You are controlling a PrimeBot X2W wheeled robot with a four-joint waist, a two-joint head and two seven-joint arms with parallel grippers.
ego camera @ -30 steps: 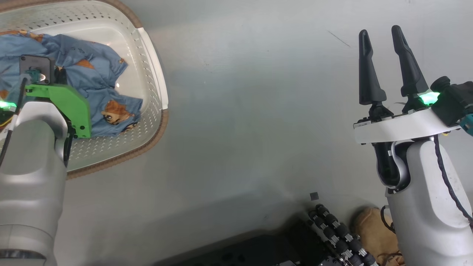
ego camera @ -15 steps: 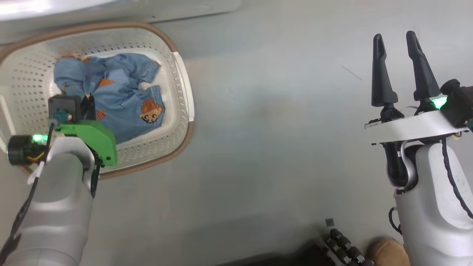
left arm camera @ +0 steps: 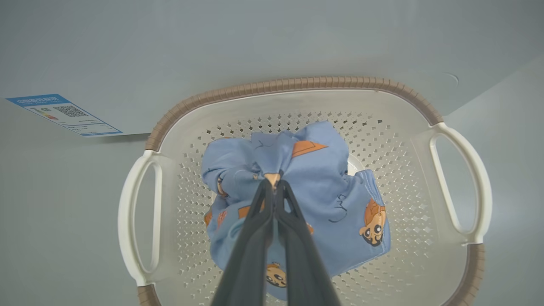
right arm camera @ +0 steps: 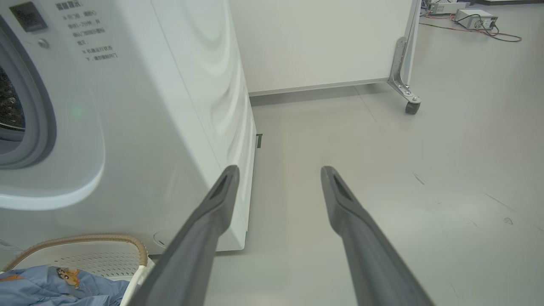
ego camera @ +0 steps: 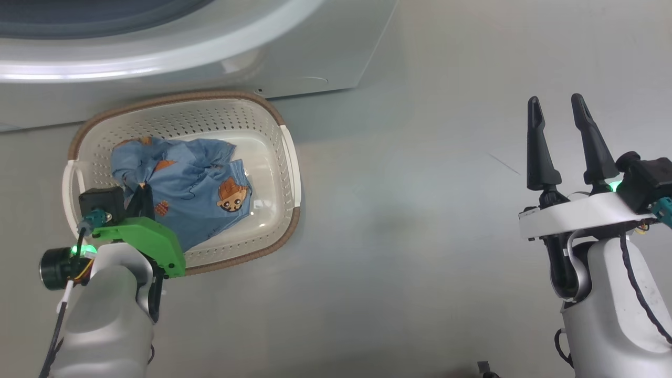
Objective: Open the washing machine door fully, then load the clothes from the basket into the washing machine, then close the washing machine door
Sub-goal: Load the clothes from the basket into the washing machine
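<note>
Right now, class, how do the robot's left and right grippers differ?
The left gripper is shut on the clothes; the right gripper is open and empty. The left gripper is over the basket; the right gripper is over the floor. Both have long dark fingers.

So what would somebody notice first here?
Probably the blue clothes with orange cartoon prints, bunched in the white basket on the floor, with the left jaws shut on a fold of them. Just behind the basket stands the big white washer. Off to the right, the right jaws hang wide open over bare floor.
</note>
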